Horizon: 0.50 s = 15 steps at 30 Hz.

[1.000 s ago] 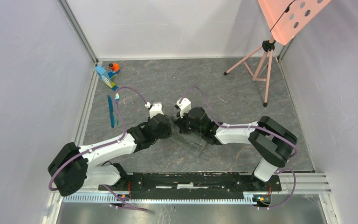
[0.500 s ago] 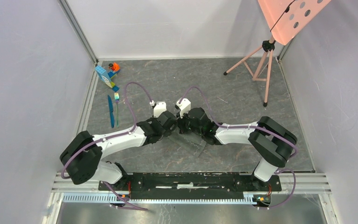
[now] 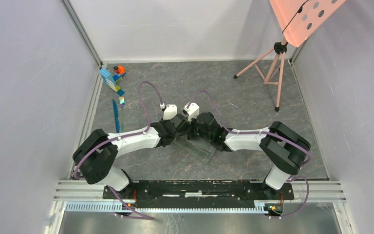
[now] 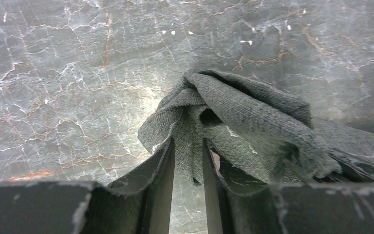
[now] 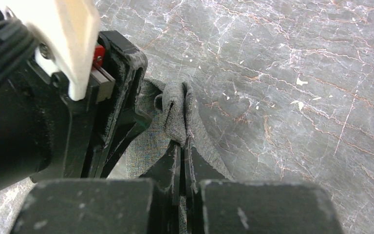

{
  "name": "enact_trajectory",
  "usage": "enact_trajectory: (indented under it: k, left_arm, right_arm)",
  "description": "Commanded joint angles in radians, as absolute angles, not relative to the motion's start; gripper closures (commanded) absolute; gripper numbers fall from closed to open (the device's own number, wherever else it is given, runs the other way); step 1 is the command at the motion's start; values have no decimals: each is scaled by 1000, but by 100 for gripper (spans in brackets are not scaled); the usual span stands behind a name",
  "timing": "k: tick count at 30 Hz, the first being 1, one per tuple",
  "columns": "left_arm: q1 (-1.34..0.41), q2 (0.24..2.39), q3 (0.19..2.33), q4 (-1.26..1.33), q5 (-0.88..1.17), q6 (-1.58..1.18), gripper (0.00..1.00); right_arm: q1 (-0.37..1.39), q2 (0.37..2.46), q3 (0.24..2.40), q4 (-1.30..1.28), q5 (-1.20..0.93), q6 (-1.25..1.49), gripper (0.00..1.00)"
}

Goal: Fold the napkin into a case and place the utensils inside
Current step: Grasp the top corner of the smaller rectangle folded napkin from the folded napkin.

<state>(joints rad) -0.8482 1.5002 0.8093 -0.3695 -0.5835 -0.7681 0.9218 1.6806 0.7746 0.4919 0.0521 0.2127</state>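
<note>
Grey marbled table (image 3: 253, 97) fills the floor of a pale-walled booth (image 3: 29, 97), with the napkin (image 3: 203, 149) lying near the middle, just ahead of the arms' bases.

Far left of the napkin, against the wall rail, sits a cluster of blue and orange toy blocks (image 3: 113, 78). Nearer the napkin but still well apart from it lie the utensils. The blue knife (image 3: 115, 116) and the fork (image 3: 122, 111) rest side by side, their long axes running away from the arms, and the fork's shiny head is at the far end.

The left gripper (image 4: 187, 163) reaches in at the napkin's left side. Its fingers stand narrowly apart, and a loose bit of the cloth hangs into the gap.

The napkin is a dark grey cloth with its far-left end bunched into a raised, crumpled peak. Its long axis slants from that peak down to the near right, where the rest lies flat on the table.

The right gripper (image 5: 182, 148) meets the same peak from the right, its fingers pressed together on a thin upright ridge of the cloth. The two grippers nearly touch.

Far right of the napkin, at the back, stands a pink tripod (image 3: 271, 68) carrying a pink perforated board (image 3: 304, 17).
</note>
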Motion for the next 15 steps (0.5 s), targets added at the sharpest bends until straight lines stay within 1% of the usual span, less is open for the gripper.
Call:
enact_trajectory:
  k: [1, 6, 11, 13, 15]
  left_arm:
    - [-845, 1522, 846, -401, -667, -794, 65]
    - [-844, 1540, 848, -390, -661, -792, 66]
    - [-843, 1559, 865, -379, -662, -778, 71]
    - [-842, 1566, 874, -377, -661, -770, 75]
    - [-842, 1568, 878, -374, -658, -762, 82]
  right_arm:
    - [924, 1670, 796, 520, 44, 207, 100]
    - [923, 1672, 796, 522, 44, 211, 100]
    - [925, 1676, 796, 521, 43, 212, 100]
    - [925, 1675, 798, 520, 42, 211, 100]
    - [924, 1672, 799, 516, 43, 209, 100]
